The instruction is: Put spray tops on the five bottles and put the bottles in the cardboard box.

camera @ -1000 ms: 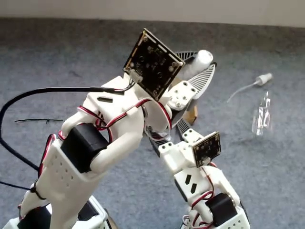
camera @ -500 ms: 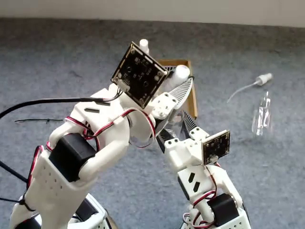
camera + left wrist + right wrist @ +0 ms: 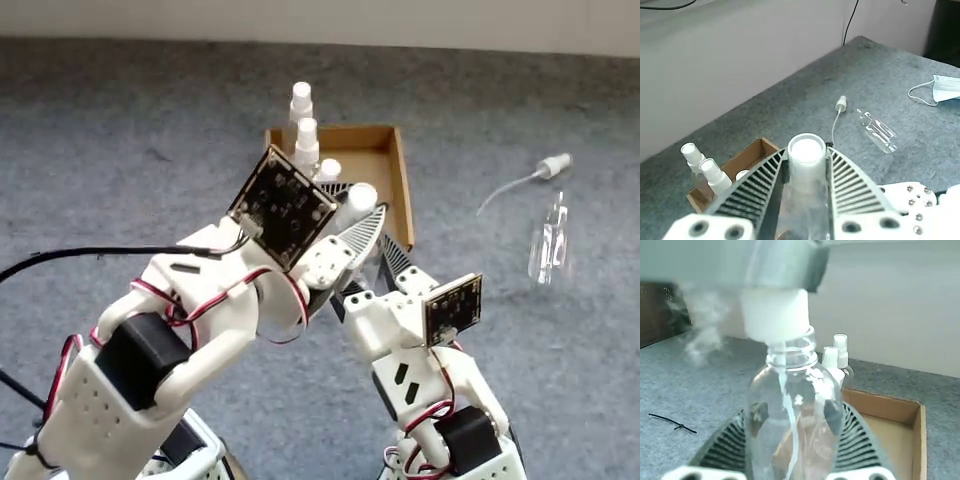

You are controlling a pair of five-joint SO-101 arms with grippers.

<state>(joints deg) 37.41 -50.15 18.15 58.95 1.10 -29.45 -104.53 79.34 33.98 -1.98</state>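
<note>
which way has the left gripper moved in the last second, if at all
Yes: the left gripper, holding the spray top, moved mainly down, lowering it to the bottle in the right gripper.

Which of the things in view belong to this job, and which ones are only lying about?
Job: spray top in left gripper; bottle in right gripper; cardboard box; capped bottles inside it; loose bottle and loose spray top on the carpet.
Lying about: face mask; black cable tie.
</note>
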